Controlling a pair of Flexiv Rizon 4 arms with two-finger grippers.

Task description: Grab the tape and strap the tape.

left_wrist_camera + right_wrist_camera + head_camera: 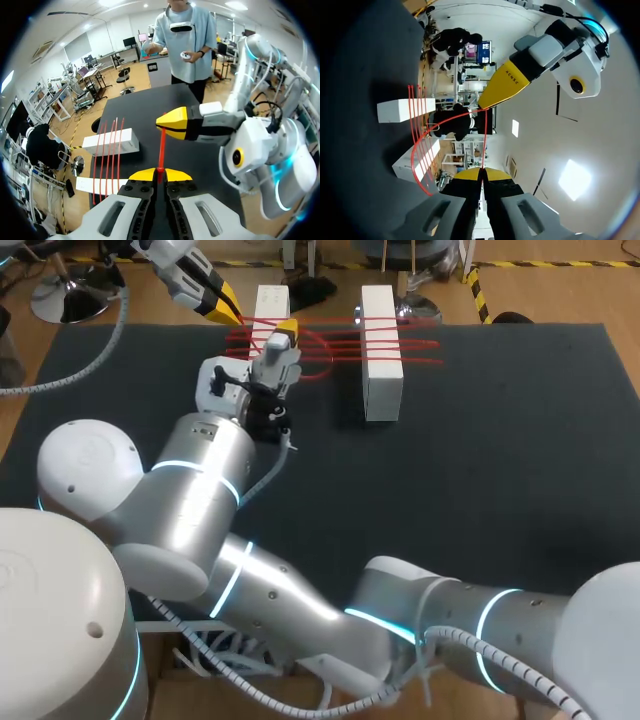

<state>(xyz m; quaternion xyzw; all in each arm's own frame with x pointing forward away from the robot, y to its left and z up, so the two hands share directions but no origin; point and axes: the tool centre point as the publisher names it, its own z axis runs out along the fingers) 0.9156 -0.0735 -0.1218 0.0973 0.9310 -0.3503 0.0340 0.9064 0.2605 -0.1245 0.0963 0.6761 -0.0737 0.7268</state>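
Tape [161, 147] is what both tools have hold of: your left gripper [160, 174] has its yellow tips closed together on one end of a short red strand, and your right gripper [482, 172] is likewise clamped on the strand, with its tips pressed tight. The two grippers sit close together, the strand running straight between them, just beside the first white block [268, 300]. Separate strips of tape run in several parallel red lines across to the second white block [381, 350], which stands a little apart on the dark table [500, 490]. A slack loop curves away beside the first block. The grab looks done and you are in the strapping step, with a number of loose strips lying over both blocks. Next you will likely need to take up that slack loop and close it between the grippers. Do it with even tension and watch the narrow clearance between the grippers. Too hard a pull could tug the strand out of a gripper.
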